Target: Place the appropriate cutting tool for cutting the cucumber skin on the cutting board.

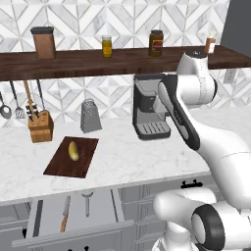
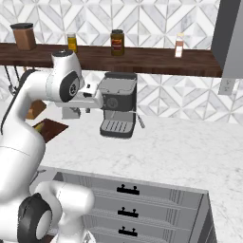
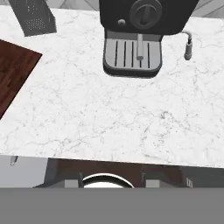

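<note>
The grey peeler (image 1: 87, 201) lies in an open drawer (image 1: 100, 208) below the counter, beside a longer knife (image 1: 64, 214) with an orange-brown handle. On the counter above, the yellow-green cucumber (image 1: 73, 150) rests on the dark brown cutting board (image 1: 61, 164), whose corner also shows in the hand view (image 3: 13, 74) and past the arm (image 2: 52, 129). My gripper (image 2: 90, 105) hangs high over the counter in front of the coffee machine, right of the board. Its fingertips (image 3: 72, 183) stand wide apart with nothing between them, so it is open.
A black coffee machine (image 1: 149, 108) stands at the back, with a metal grater (image 1: 90, 116) and a tan knife block (image 1: 40, 126) to its left. Utensils hang on the wall. Jars sit on the wooden shelf (image 1: 98, 61) overhead. More drawers (image 2: 126, 209) are shut.
</note>
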Controlling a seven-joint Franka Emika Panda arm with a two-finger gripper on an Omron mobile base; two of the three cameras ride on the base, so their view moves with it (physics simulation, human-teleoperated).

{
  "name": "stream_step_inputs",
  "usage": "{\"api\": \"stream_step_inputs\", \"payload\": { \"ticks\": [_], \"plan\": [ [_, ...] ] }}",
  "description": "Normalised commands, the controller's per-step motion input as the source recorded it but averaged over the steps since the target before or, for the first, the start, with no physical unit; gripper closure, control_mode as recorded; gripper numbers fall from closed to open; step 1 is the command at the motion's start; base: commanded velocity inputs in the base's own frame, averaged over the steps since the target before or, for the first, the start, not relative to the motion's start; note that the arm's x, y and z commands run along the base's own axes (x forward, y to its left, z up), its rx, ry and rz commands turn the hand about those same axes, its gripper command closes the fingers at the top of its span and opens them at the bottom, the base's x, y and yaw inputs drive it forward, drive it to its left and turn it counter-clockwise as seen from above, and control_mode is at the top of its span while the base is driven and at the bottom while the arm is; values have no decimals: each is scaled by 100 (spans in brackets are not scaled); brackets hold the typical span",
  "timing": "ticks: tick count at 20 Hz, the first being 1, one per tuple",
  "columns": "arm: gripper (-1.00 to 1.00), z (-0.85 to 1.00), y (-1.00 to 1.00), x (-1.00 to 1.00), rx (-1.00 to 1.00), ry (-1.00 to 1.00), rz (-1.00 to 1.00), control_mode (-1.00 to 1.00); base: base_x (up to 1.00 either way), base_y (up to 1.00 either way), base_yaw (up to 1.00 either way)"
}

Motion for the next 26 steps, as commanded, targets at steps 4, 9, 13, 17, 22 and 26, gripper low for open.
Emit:
{"api": "stream_step_inputs", "payload": {
  "ticks": [4, 9, 13, 17, 22, 26],
  "plan": [
    [-100, -4, 8, -19, 3, 0, 0, -100, 0, 0, 0],
    [-100, -76, 88, -77, 1, 2, -1, -100, 0, 0, 0],
    [-100, -86, 100, -25, 0, 5, -11, -100, 0, 0, 0],
    [-100, -78, 100, 0, 6, 27, -14, -100, 0, 0, 0],
    [-100, -56, 100, -11, 12, 30, -13, -100, 0, 0, 0],
    [-100, -66, 100, -7, 11, 23, -7, -100, 0, 0, 0]
  ]
}}
